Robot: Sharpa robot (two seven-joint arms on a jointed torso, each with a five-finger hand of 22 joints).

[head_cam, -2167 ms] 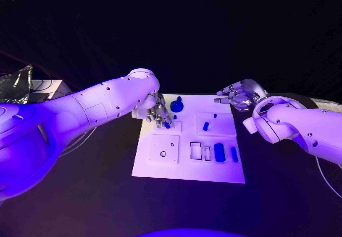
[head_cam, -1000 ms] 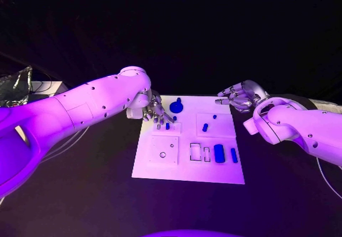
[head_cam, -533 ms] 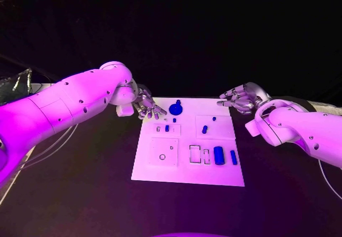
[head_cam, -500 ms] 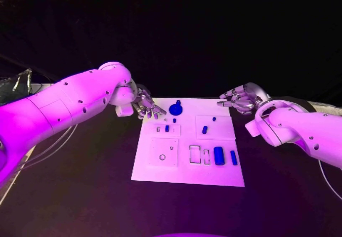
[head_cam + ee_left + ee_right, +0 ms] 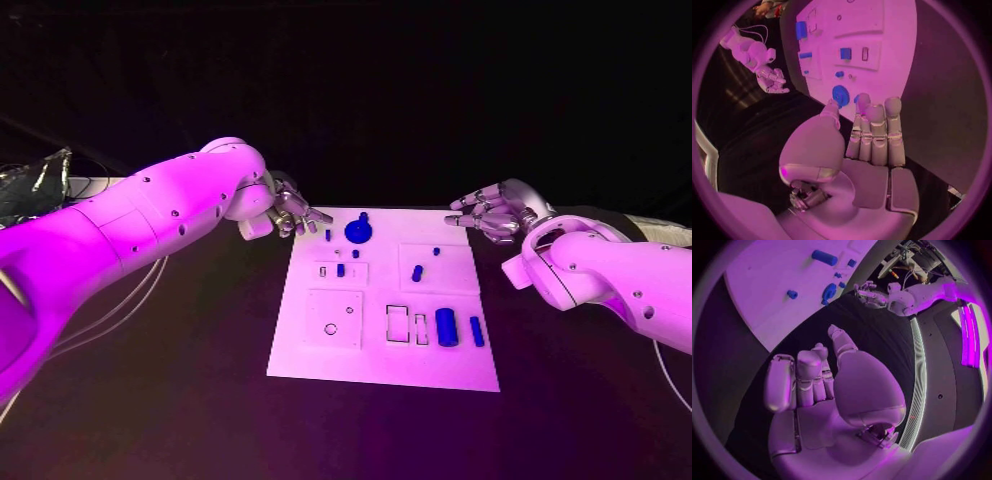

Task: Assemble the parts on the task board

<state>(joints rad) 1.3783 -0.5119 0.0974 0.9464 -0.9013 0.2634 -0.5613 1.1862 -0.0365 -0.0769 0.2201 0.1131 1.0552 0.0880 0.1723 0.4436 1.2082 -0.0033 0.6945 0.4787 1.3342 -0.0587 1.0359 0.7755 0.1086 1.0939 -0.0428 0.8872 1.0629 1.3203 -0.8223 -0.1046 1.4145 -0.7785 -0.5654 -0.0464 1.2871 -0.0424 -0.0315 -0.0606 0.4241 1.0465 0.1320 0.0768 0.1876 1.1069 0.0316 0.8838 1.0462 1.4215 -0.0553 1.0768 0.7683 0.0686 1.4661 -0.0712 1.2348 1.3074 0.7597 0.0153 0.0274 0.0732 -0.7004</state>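
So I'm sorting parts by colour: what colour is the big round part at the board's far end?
Blue; the round part shows best in the head view.

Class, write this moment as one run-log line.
left hand: empty, off task board's far left corner | right hand: empty, off far right corner | blue round part: on board
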